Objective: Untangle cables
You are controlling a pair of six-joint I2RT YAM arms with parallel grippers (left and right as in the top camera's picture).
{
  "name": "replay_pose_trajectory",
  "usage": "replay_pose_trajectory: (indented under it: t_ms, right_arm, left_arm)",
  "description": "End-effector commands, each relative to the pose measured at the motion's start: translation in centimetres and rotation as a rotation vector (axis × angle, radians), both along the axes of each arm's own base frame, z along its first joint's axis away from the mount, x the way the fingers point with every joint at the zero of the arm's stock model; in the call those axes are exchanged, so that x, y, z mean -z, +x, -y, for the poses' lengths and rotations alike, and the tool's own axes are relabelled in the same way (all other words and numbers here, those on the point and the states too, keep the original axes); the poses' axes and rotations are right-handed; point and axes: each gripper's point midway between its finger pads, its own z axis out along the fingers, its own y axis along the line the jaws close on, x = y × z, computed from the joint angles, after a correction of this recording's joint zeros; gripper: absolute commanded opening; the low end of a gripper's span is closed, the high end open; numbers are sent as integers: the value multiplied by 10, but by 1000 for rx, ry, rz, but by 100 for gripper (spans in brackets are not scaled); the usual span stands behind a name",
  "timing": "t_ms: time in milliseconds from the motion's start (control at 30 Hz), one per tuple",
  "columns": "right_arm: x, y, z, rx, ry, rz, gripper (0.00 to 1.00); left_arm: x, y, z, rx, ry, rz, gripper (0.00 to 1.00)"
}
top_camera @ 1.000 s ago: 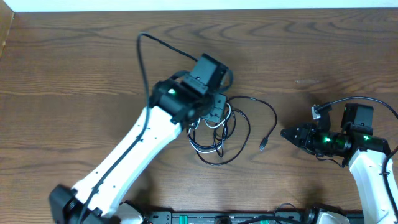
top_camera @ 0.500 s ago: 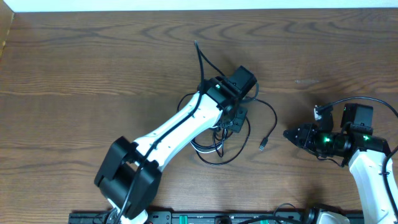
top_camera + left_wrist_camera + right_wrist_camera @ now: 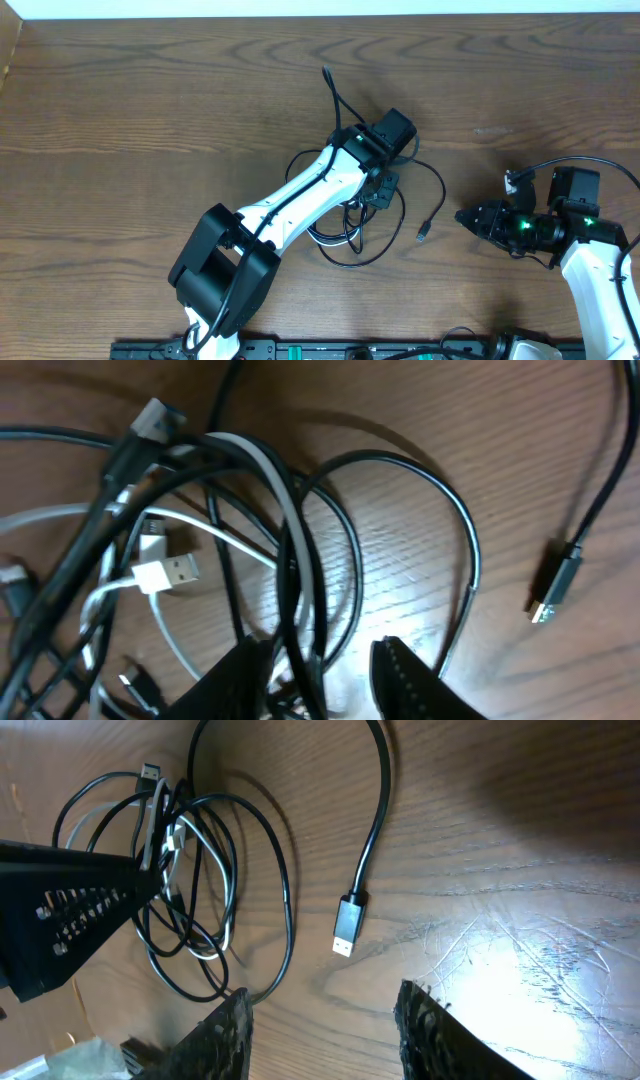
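The cables (image 3: 350, 228) lie in a tangle at the table's middle: several black loops and a shorter white cord. In the left wrist view the white cord's USB plug (image 3: 165, 573) lies among black strands (image 3: 300, 530). One black cord loops right and ends in a plug (image 3: 422, 233), which also shows in the left wrist view (image 3: 553, 585) and the right wrist view (image 3: 346, 928). My left gripper (image 3: 376, 194) is low over the tangle's top, jaws (image 3: 320, 680) open, with black strands running between them. My right gripper (image 3: 463, 216) is open and empty (image 3: 330, 1035), right of the loose plug.
The left arm's own thicker black wire (image 3: 334, 95) arcs up behind its wrist. The right arm's wire (image 3: 560, 160) curves above its wrist. The white wall edge runs along the table's far side. Bare brown wood (image 3: 130, 120) lies left of the tangle.
My left arm has swung right, from the tangle's top middle to its upper right part, and has moved little in the last half second. The right gripper has stayed put.
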Motion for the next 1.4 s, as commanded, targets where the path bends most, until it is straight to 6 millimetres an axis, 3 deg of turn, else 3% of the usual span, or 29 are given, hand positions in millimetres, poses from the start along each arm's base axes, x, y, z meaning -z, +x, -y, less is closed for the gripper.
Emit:
replay_pose_trajectory:
  t_ms: [0, 233, 400, 433, 467, 500, 567, 600, 667, 733, 900, 1100, 1233, 1367]
  right_arm:
    - [-2, -1, -1, -16, -10, 19, 43]
    - [-2, -1, -1, -16, -10, 19, 43]
    - [-2, -1, -1, -16, -10, 19, 43]
    - [-2, -1, -1, -16, -10, 19, 43]
    - [-1, -1, -1, -15, -12, 18, 43]
    - [-1, -1, 0, -14, -18, 17, 43]
    - [1, -1, 2, -9, -31, 13, 43]
    - [1, -1, 3, -8, -35, 12, 38]
    - [1, -1, 3, -7, -36, 12, 48]
    - [-1, 0, 1, 12, -9, 3, 49]
    - [-10, 3, -9, -9, 62, 31, 63]
    - [-42, 1, -38, -180, 239, 194, 65]
    - [-58, 7, -45, -242, 293, 305, 64]
    - [-71, 11, -50, -273, 337, 375, 63]
  left_arm:
    - [6, 4, -7, -14, 47, 20, 43]
    - [8, 3, -8, -15, 49, 18, 43]
    - [22, -2, -15, -27, 68, 9, 42]
    - [24, -1, -19, -35, 83, 16, 40]
    - [25, -1, -22, -39, 98, 22, 29]
    - [26, -1, -24, -39, 106, 23, 8]
    - [25, -1, -24, -33, 106, 23, 7]
    - [23, -1, -23, -28, 103, 27, 8]
    - [16, 0, -22, -28, 88, 39, 7]
    - [3, 2, -20, -30, 63, 63, 7]
    - [-61, 5, -10, -30, -83, 173, 7]
    - [-134, 2, -11, -33, -231, 318, 7]
    - [-175, -13, 1, 53, -382, 358, 7]
    - [-195, -24, 6, 118, -453, 377, 8]
